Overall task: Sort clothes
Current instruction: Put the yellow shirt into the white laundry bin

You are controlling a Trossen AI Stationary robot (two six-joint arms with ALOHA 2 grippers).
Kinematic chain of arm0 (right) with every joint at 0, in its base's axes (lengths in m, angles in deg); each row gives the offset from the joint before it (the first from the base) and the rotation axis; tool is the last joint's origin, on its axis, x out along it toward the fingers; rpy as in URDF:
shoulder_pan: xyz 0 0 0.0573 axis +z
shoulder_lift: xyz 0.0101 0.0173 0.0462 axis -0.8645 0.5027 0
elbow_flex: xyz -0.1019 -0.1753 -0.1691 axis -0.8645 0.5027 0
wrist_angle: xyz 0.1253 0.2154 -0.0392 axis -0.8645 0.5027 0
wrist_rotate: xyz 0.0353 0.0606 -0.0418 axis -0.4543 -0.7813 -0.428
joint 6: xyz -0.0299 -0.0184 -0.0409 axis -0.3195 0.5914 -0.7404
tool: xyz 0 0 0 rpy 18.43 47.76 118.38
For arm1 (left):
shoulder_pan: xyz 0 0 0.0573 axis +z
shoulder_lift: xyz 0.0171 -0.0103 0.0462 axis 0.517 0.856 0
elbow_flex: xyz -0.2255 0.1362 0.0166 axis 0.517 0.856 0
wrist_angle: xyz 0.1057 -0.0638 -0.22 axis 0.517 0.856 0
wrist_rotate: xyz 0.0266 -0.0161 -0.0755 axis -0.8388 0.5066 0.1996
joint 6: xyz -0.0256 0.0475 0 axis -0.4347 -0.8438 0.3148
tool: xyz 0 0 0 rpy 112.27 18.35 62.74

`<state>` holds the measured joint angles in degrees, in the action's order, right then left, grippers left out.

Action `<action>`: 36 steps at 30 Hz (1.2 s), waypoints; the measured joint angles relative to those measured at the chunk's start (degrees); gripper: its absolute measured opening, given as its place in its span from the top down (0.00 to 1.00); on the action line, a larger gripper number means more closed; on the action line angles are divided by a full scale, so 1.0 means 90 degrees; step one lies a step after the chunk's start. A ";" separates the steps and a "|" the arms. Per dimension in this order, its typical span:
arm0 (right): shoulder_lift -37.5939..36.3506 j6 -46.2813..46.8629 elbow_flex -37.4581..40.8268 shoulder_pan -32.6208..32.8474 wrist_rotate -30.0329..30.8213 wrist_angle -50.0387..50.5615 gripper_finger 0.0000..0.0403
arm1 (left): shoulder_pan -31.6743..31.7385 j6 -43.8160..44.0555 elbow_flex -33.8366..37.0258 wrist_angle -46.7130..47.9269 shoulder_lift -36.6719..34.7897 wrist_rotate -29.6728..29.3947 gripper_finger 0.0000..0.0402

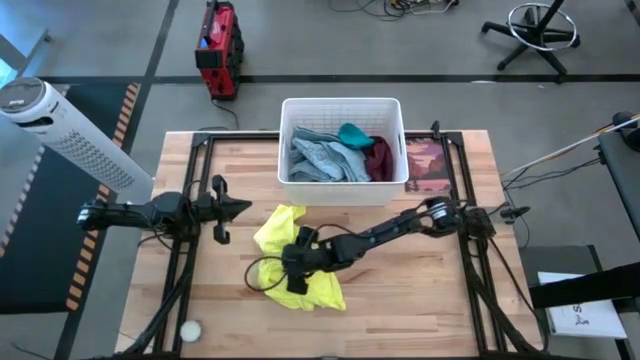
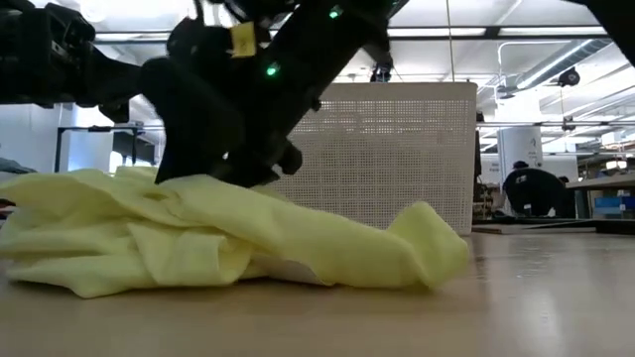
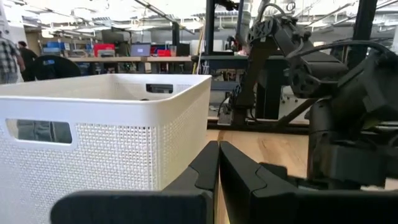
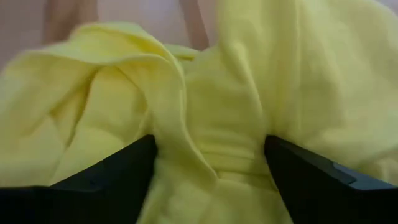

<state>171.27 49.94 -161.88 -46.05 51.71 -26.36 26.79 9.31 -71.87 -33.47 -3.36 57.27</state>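
Your right gripper (image 1: 297, 272) sits open, pressed into the yellow garment (image 1: 318, 288); your left gripper (image 1: 232, 208) waits closed at the left.

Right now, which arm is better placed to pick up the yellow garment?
The right. Its gripper is down on the yellow garment, fingers open around a fold. The left gripper waits shut beside the basket, away from it.

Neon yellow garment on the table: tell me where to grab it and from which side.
Grip the crumpled neon yellow fabric garment at the raised fold near its middle, coming straight down from above. It lies in a loose heap on the wooden table, so such ridges offer a pinch. The right tool is already there, open, fingers either side of a fold.
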 joint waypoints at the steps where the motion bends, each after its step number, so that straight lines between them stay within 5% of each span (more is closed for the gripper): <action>1: 0.0100 0.0009 -0.0127 -0.0017 0.0003 0.0122 0.27 | 0.0000 0.0049 0.0000 0.0019 -0.0007 0.0019 1.00; 8: 0.0649 -0.0024 -0.0647 -0.0076 0.0072 0.0381 0.46 | 0.0000 0.0148 0.0000 0.0002 -0.0010 0.0169 1.00; 16: 0.0548 -0.0607 -0.1010 -0.0104 -0.0292 0.0963 0.96 | 0.0000 0.0151 0.0000 -0.0028 -0.0012 0.0169 1.00; 23: 0.0099 -0.0975 -0.1397 -0.0113 -0.0371 0.2297 0.99 | 0.0000 0.0141 0.0000 -0.0132 -0.0007 0.0169 1.00; 36: -0.1931 -0.1730 -0.1484 -0.0076 -0.0036 0.2569 0.99 | 0.0000 0.0199 0.0000 -0.0070 0.0047 0.0169 0.99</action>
<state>153.89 34.36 -175.23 -46.73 51.38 -3.24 26.79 11.10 -71.87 -34.10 -2.94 58.79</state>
